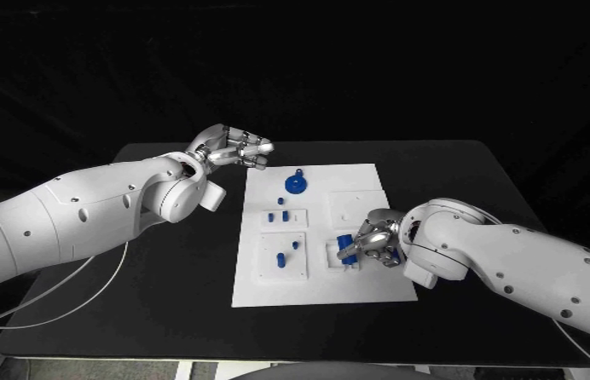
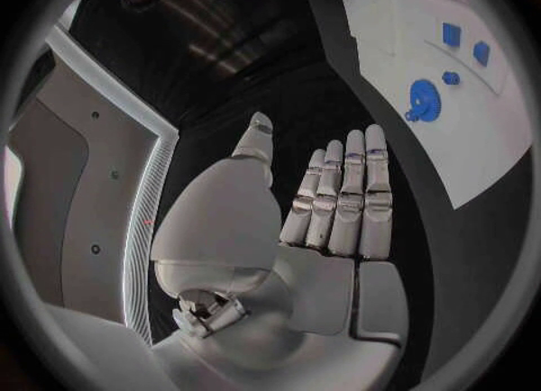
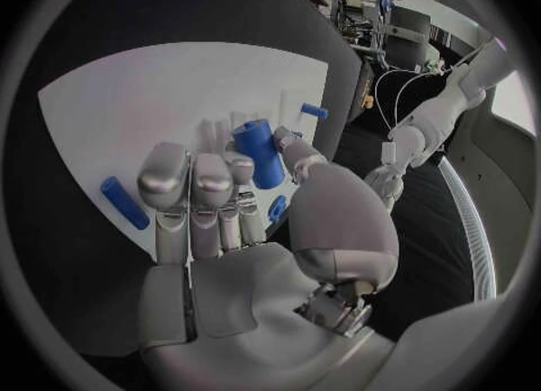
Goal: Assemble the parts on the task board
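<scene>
At the upper left of the head view, the left hand [image 1: 234,148] is seen off the far-left corner of the task board [image 1: 356,290], with nothing in it; in the left wrist view its fingers [image 2: 343,197] lie straight and side by side, apart from the thumb. It is best kept parked there, well away from the work.

In the middle of the head view the blue parts are spread over the board: a gear-like disc [image 1: 297,181] toward the top, small blocks [image 1: 278,218] below it, and pegs [image 1: 286,254] lower still.

At the lower right of the board, the right hand [image 1: 373,244] is closed round a blue cylinder [image 1: 348,250], held just above a raised white fixture [image 1: 333,261]. The step in hand is judged to be seating this cylinder; it should be kept level over its socket and lowered slowly, with release only once seated.

The pinch between thumb and fingers on the cylinder [image 3: 261,152] is made plain in the right wrist view, as is a loose blue peg [image 3: 124,202] lying flat on the board beside the hand; the socket itself cannot be made out there. The disc's teeth [image 2: 423,100] are shown better by the left wrist view.
</scene>
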